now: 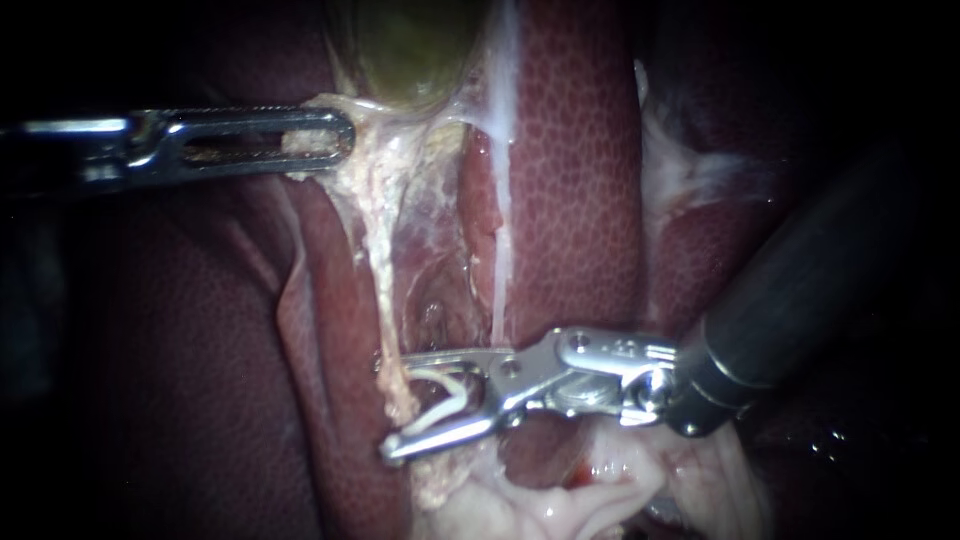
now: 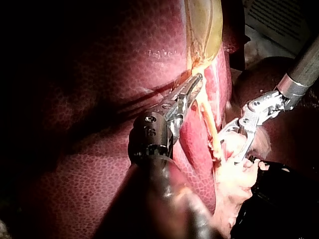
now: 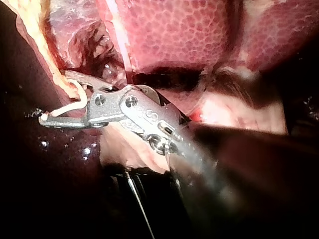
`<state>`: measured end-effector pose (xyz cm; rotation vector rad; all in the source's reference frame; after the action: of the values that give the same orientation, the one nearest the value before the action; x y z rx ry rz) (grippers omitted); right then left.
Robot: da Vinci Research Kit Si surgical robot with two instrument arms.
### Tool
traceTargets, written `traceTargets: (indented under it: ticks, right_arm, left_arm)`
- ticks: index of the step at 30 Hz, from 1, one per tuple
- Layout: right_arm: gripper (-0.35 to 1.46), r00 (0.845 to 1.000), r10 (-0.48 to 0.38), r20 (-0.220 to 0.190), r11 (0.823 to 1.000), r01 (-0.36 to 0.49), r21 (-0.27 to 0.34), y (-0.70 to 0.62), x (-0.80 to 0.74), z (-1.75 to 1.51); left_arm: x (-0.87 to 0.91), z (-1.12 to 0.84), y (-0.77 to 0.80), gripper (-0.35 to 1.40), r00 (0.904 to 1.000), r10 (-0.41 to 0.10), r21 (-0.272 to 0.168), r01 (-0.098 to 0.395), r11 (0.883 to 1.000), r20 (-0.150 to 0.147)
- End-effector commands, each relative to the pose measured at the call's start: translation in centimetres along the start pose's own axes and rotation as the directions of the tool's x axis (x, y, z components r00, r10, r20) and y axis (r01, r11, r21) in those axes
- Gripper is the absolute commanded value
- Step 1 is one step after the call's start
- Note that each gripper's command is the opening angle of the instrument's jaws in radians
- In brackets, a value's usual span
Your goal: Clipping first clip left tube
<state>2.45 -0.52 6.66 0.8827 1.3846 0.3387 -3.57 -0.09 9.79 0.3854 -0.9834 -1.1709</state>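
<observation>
The left tube [image 1: 383,270] is a pale, ragged cord running down from the green gallbladder [image 1: 410,50]. My right instrument [image 1: 390,408] comes in from the right, its jaws standing wide apart astride the low end of this tube. A white V-shaped clip [image 1: 445,395] sits between the jaws, touching both. The right wrist view shows the same clip [image 3: 75,104] in the jaws [image 3: 55,99], beside the yellowish tube [image 3: 42,45]. My left instrument [image 1: 320,140] is shut on pale tissue at the gallbladder's neck, holding it to the left.
A thinner whitish right tube [image 1: 497,280] runs down beside dark red liver [image 1: 570,180]. Pale fatty tissue [image 1: 560,500] lies under the right instrument. The left wrist view shows both instruments, left [image 2: 194,84] and right [image 2: 234,142].
</observation>
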Motion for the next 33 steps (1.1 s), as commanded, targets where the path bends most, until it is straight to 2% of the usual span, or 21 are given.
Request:
traceTargets:
  ticks: [1, 10, 19, 21, 22, 23, 24, 25, 33]
  right_arm:
    - [0.6, 1.0, 0.006, -0.01, 1.0, -0.006, 0.009, 0.01, 0.0, 0.02]
    - [0.6, 0.998, 0.033, -0.054, 0.999, -0.03, 0.043, 0.11, 0.04, 0.16]
    - [0.57, 0.998, 0.039, -0.054, 0.998, -0.037, 0.043, 0.15, 0.03, 0.13]
    - [0.42, 0.996, 0.074, -0.051, 0.995, -0.071, 0.064, 0.13, 0.03, 0.1]
    - [0.22, 0.994, 0.103, -0.043, 0.991, -0.099, 0.095, 0.11, 0.03, 0.07]
    - [-0.07, 0.993, 0.12, -0.016, 0.986, -0.117, 0.12, 0.08, 0.03, 0.02]
    - [-0.28, 0.993, 0.12, -0.01, 0.988, -0.118, 0.1, 0.08, 0.04, 0.01]
    - [-0.35, 0.993, 0.12, -0.007, 0.988, -0.118, 0.101, 0.09, 0.05, 0.0]
    - [-0.35, 0.993, 0.12, -0.005, 0.988, -0.118, 0.101, 0.13, 0.05, -0.03]
  left_arm:
    - [0.0, 0.0, 0.0, -0.35, 1.0, 0.0, -0.001, 0.0, 1.0, 0.0]
    - [0.01, 0.02, -0.01, -0.35, 1.0, 0.0, -0.002, 0.0, 1.0, 0.001]
    - [0.01, 0.02, -0.01, -0.35, 1.0, 0.0, -0.002, 0.0, 1.0, 0.001]
    - [0.01, 0.02, -0.01, -0.35, 1.0, 0.0, -0.002, 0.0, 1.0, 0.001]
    - [0.02, 0.02, -0.01, -0.35, 1.0, 0.0, -0.002, 0.0, 1.0, 0.001]
    - [0.02, 0.02, -0.01, -0.35, 1.0, 0.0, -0.002, 0.0, 1.0, 0.001]
    - [0.02, 0.02, -0.01, -0.35, 1.0, 0.0, -0.002, 0.0, 1.0, 0.001]
    - [0.02, 0.01, -0.01, -0.35, 1.0, 0.0, -0.002, 0.0, 1.0, 0.001]
    - [0.02, 0.01, -0.01, -0.35, 1.0, 0.0, -0.002, 0.0, 1.0, 0.001]
